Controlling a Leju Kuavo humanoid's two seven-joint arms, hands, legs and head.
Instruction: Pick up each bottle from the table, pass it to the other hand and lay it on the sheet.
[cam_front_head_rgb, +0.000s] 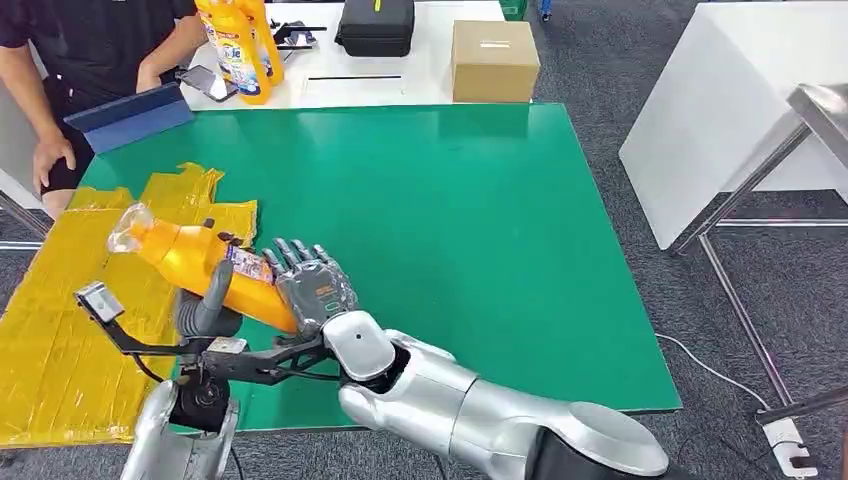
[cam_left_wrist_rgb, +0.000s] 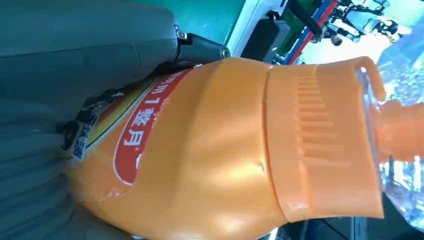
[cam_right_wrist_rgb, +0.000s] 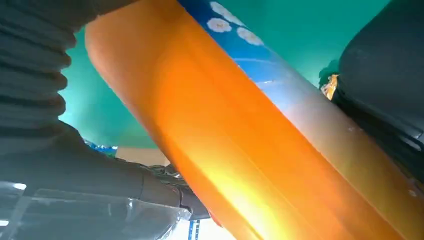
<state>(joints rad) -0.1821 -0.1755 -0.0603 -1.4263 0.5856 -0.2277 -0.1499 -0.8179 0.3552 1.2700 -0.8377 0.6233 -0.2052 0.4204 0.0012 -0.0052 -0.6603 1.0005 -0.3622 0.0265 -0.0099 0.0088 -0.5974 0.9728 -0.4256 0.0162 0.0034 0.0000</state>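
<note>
Handover above the desk's (cam_front_head_rgb: 480, 200) near left: my left hand (cam_front_head_rgb: 205, 305) clasps and my open right hand (cam_front_head_rgb: 312, 290) releases the orange detergent bottle (cam_front_head_rgb: 195, 262), tilted, cap toward the yellow sheet (cam_front_head_rgb: 60, 330).

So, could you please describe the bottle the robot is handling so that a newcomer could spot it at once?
Start at the green table and go to its near left corner, beside the crumpled yellow sheet. There the left hand holds one orange bottle, tilted, its clear cap toward the sheet. The other orange bottles stand upright on the white table behind.
</note>
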